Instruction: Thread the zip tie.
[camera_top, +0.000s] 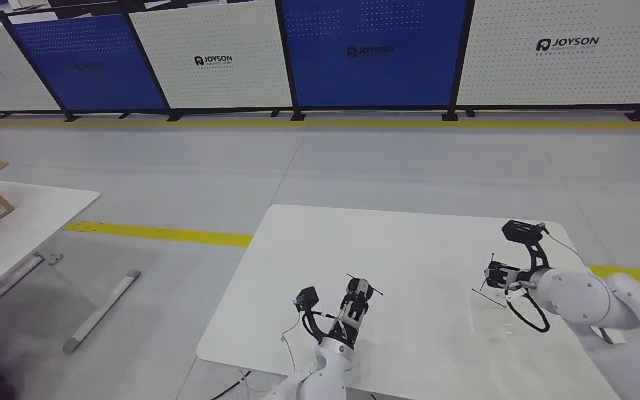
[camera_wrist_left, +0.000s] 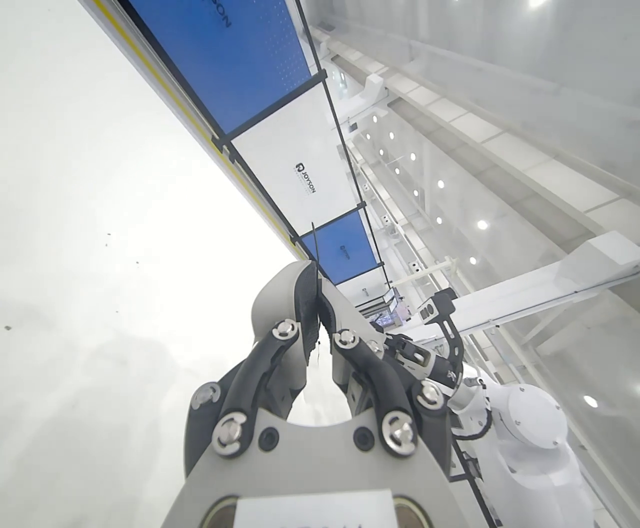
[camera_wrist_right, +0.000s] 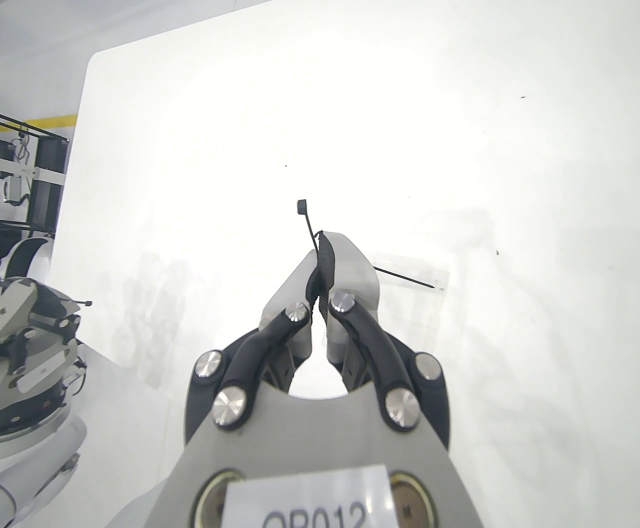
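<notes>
While the right gripper (camera_wrist_right: 322, 246) clenches a zip tie (camera_wrist_right: 302, 205) head-outward, the left gripper (camera_wrist_left: 315, 274), clenching a second tie (camera_wrist_left: 315, 242), sits well apart to its left.

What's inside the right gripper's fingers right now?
The right gripper is shut on a black zip tie: its head end sticks out past the fingertips, its thin tail out the side over the table. The stretch between the pads is covered.

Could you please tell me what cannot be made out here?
Left wrist view: the left hand covers the left zip tie mid-length.
Right wrist view: the right hand covers the right zip tie mid-length.
Top view: both ties too small to tell head from tail.
</notes>
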